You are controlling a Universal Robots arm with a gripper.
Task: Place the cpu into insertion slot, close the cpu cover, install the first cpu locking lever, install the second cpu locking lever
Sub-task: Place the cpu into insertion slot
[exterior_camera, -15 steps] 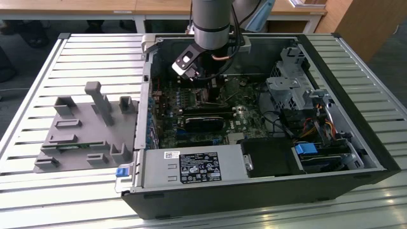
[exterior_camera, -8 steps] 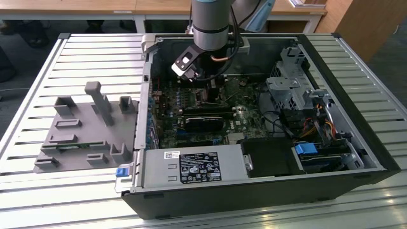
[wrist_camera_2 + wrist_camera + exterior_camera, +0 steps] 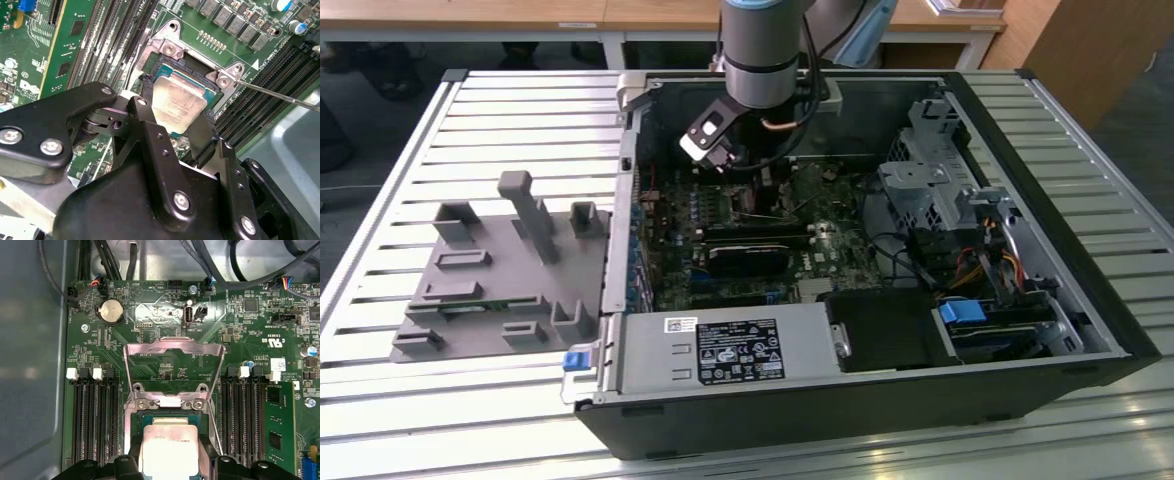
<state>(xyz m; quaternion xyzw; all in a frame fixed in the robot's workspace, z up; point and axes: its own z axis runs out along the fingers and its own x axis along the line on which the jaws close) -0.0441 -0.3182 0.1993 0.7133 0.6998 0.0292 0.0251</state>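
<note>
Black gripper (image 3: 175,119) clamped on dull silver square cpu (image 3: 178,101) | cpu directly over black silver-rimmed insertion slot (image 3: 173,63) | silver-frame cpu cover (image 3: 172,345) raised

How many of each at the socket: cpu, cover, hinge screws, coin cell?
Silver-tan square metal cpu: 1
Silver hinged metal cpu cover frame: 1
Silver cover hinge screws: 2
Round silver coin battery: 1
Total: 5

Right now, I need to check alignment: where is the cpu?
In the second wrist view the cpu is held by the gripper directly over the insertion slot; the first wrist view shows the cpu cover raised open beside it.
</note>
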